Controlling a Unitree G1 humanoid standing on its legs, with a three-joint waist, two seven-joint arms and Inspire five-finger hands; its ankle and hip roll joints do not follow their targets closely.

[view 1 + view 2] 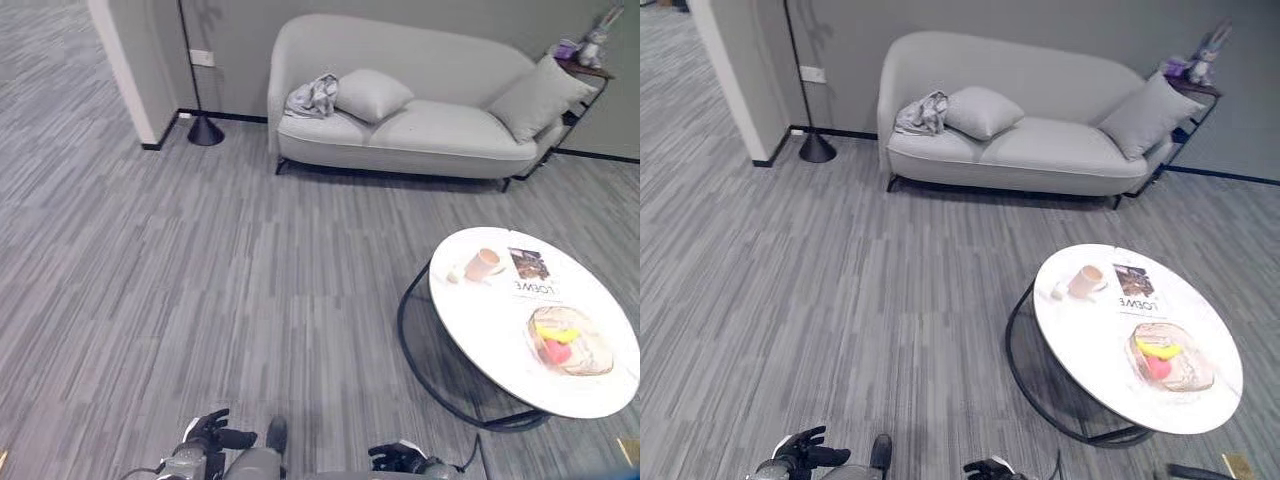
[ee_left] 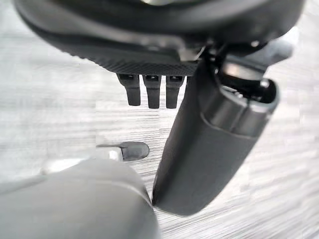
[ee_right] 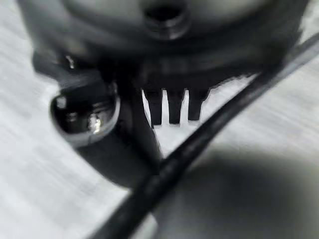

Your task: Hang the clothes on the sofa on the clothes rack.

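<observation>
Fingers [image 2: 152, 92] of the left hand [image 1: 212, 432] hang straight and released over the grey floor [image 1: 200, 280], grasping nothing; the right hand [image 1: 400, 458] likewise hangs low with its fingers [image 3: 172, 107] straight and empty. Crumpled grey clothes [image 1: 313, 97] lie on the sofa [image 1: 420, 125] at its left end, beside a cushion [image 1: 372, 94]. Nearer, at right, a round white coffee table [image 1: 500, 340] carries a cup [image 1: 483, 263], a magazine [image 1: 530, 274] and a fruit bowl [image 1: 568, 341].

The sofa [image 1: 420, 130] at upper centre holds clothes [image 1: 313, 96] and two cushions [image 1: 372, 94]. The table [image 1: 500, 330] at lower right carries a cup [image 1: 483, 263], magazine [image 1: 530, 273] and bowl [image 1: 570, 342].
</observation>
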